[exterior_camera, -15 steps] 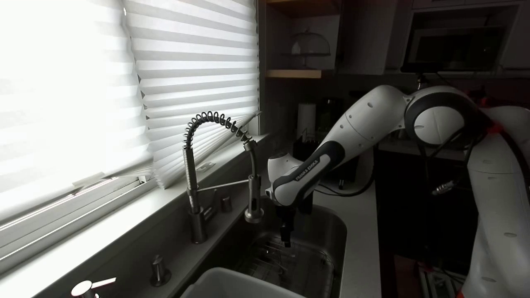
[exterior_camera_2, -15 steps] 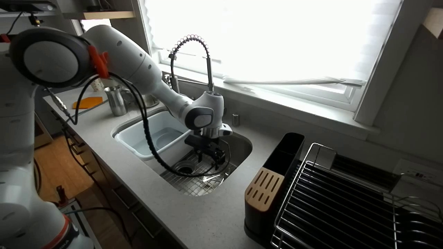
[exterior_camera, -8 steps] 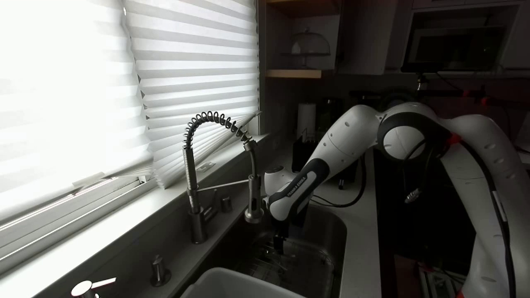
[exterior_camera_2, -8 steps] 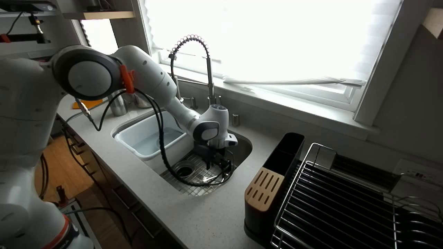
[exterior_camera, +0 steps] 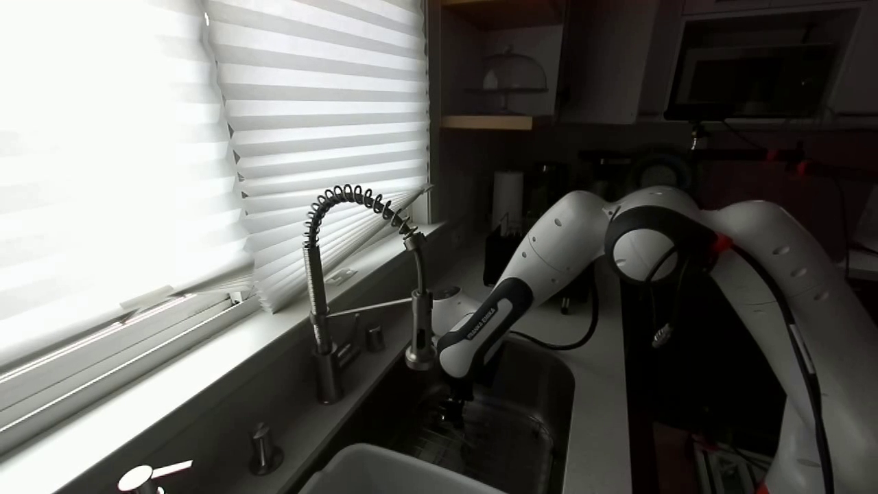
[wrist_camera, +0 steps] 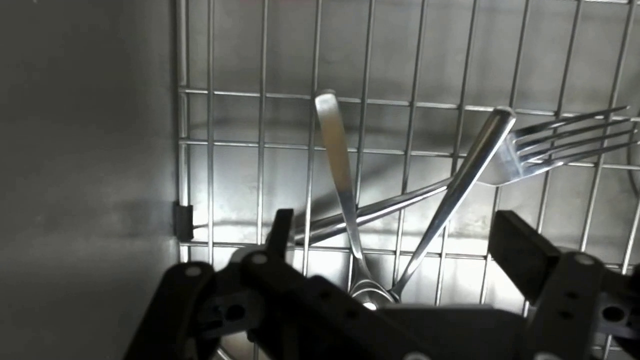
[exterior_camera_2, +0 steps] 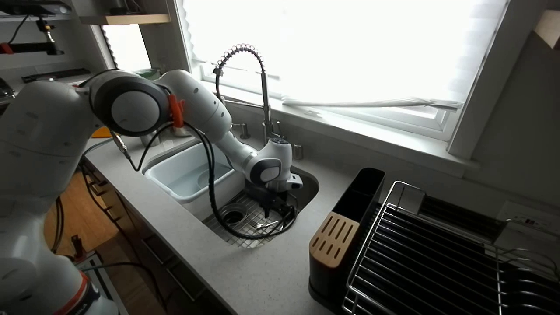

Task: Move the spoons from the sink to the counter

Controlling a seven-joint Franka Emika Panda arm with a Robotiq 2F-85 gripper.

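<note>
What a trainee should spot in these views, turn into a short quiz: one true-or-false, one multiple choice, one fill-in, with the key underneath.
1. True or false: in the wrist view, the gripper stands open.

2. In the wrist view, how does the spoon lie with the fork?
A. Beneath the fork's handle
B. Across the top of the fork's handle
C. Without crossing the fork

3. Fill in: in both exterior views, a pale tub sits inside the ____.

Key
1. True; its jaws are apart.
2. B
3. sink
</note>
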